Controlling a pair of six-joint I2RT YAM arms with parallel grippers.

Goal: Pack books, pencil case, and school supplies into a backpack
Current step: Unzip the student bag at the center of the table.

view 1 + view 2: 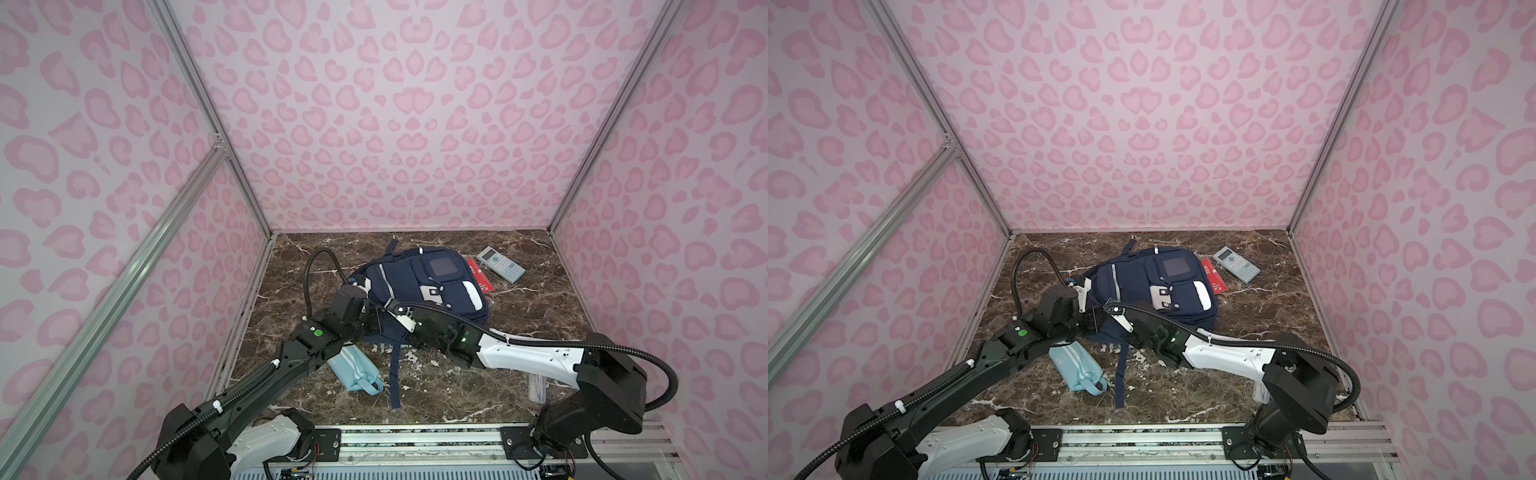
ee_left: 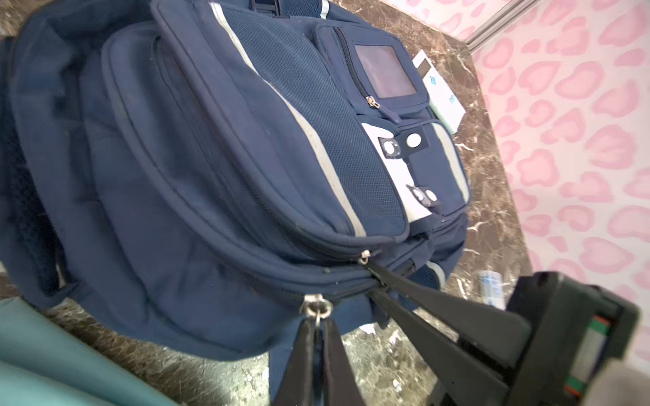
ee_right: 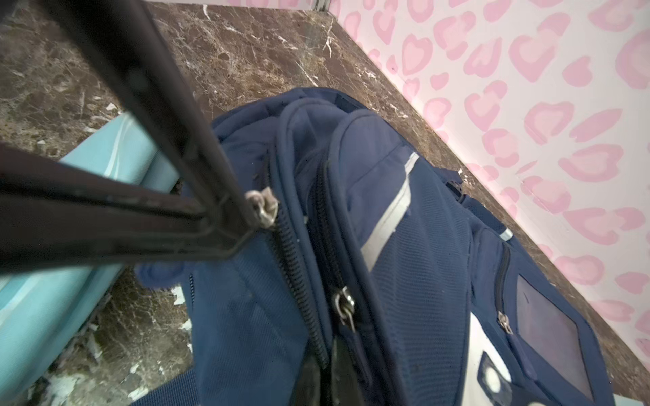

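The navy backpack [image 1: 419, 282] [image 1: 1154, 286] lies front up on the marble table, its near edge facing both arms. My left gripper [image 2: 318, 327] is shut on a metal zipper pull [image 2: 316, 309] at that edge. My right gripper [image 3: 327, 365] is shut on the tab of a second zipper pull [image 3: 346, 305] on the neighbouring zipper track. The two grippers meet close together at the bag's near edge [image 1: 380, 309]. The aqua pencil case [image 1: 355, 370] [image 1: 1075, 368] lies under the left arm. The calculator [image 1: 500, 264] and red pack [image 1: 482, 276] lie right of the bag. The books are out of view.
A clear plastic ruler pack [image 1: 537, 386] lies near the right arm's base. A backpack strap [image 1: 395, 374] trails toward the front edge. Pink patterned walls enclose the table on three sides. Cable hoses loop above both arms.
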